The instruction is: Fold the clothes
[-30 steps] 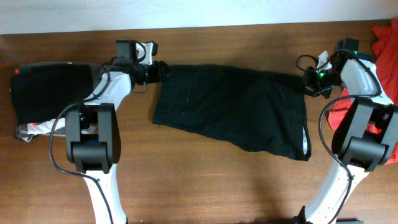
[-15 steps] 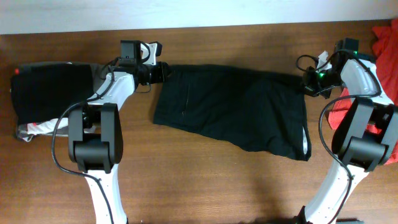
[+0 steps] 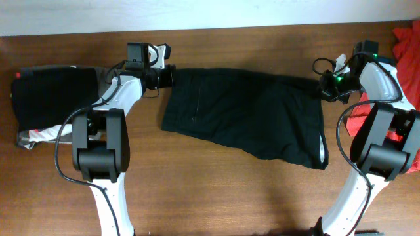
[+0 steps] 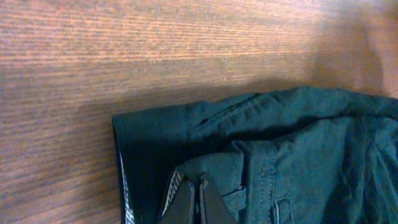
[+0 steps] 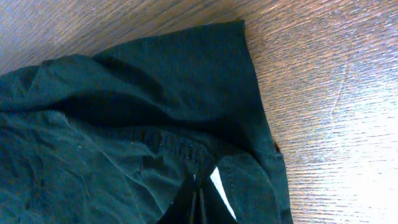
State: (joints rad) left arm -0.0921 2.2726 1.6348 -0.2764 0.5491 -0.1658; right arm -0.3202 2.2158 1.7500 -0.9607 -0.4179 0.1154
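A large black garment (image 3: 243, 111) lies spread flat across the middle of the table, its lower right end slanting toward the front. My left gripper (image 3: 172, 75) is at its far left corner. In the left wrist view the jaws (image 4: 199, 182) are shut on a bunched fold of the dark fabric (image 4: 298, 143) beside a belt loop. At the far right corner, my right gripper (image 3: 323, 86) is shut on the cloth. The right wrist view shows its jaws (image 5: 198, 183) pinching a seam of the garment (image 5: 93, 124) next to a white label.
A folded black garment (image 3: 49, 92) rests at the table's left end, on a grey piece with a white stripe (image 3: 36, 136). Red-orange clothes (image 3: 405, 39) are piled at the right edge behind the right arm. Bare wood table (image 3: 216, 190) fills the front.
My left gripper slid slightly right onto the garment's corner and closed on the fabric. The right gripper stayed shut on its corner. The garment has not shifted.
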